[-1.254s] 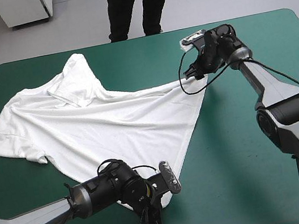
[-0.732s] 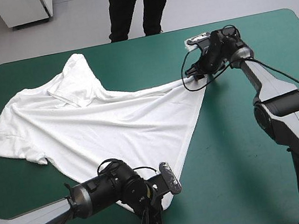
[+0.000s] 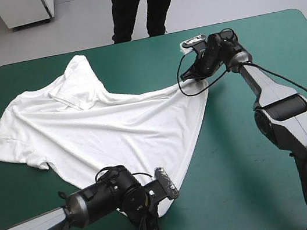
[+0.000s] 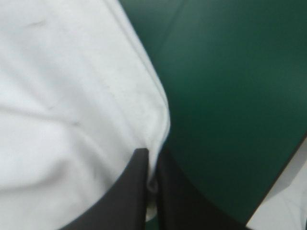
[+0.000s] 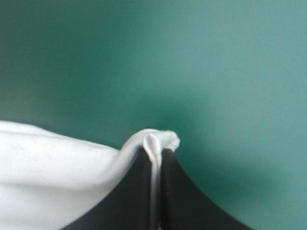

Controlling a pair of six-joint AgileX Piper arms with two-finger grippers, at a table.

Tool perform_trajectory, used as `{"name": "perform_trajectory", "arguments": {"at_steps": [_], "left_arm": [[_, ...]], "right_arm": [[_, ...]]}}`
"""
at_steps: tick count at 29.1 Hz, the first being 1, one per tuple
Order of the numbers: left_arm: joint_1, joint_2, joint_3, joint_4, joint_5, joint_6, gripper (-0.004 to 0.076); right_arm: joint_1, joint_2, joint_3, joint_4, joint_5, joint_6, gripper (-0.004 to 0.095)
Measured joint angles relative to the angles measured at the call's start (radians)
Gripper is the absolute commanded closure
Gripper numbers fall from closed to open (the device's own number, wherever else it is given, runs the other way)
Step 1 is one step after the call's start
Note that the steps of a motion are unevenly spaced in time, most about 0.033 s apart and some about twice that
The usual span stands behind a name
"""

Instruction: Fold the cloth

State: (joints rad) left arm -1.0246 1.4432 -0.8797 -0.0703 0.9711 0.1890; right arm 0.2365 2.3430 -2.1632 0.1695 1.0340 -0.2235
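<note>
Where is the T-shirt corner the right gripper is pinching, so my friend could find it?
Find the teal-green table, then the white T-shirt spread over its left half. Its tip stretched farthest right, toward the far edge, is the corner in the right gripper. The other pinched corner lies by the near edge, in the left gripper.

The teal-green table (image 3: 241,183) bears the white T-shirt (image 3: 103,129), spread mostly flat.

Right end effector (image 5: 154,152) has dragged T-shirt (image 3: 113,121) corner leftward
</note>
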Motion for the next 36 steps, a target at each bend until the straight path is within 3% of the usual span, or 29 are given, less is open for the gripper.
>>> {"name": "perform_trajectory", "arguments": {"at_steps": [5, 10, 16, 26, 33, 36], "left_arm": [[0.000, -0.149, -0.137, 0.185, 0.149, -0.151, 0.0746], [0.000, -0.298, -0.415, 0.340, 0.263, -0.237, 0.0746], [0.000, -0.346, -0.780, 0.402, 0.286, -0.214, 0.0746], [0.000, -0.299, -1.210, 0.535, 0.288, -0.096, 0.0746], [0.000, -0.260, -1.377, 0.540, 0.279, -0.009, 0.0746], [0.000, -0.260, -1.432, 0.543, 0.203, 0.024, 0.0746]], "right_arm": [[-0.001, -0.098, 0.028, 0.004, 0.144, 0.003, 0.0915], [-0.030, -0.391, 0.028, 0.011, 0.172, 0.011, 0.0917], [-0.035, -0.732, 0.027, 0.012, 0.170, 0.011, 0.0917], [-0.036, -1.166, 0.024, 0.012, 0.104, 0.011, 0.0915], [-0.038, -1.366, 0.014, 0.012, -0.096, 0.011, 0.0915], [-0.039, -1.407, 0.007, 0.012, -0.169, 0.011, 0.0915]]}}
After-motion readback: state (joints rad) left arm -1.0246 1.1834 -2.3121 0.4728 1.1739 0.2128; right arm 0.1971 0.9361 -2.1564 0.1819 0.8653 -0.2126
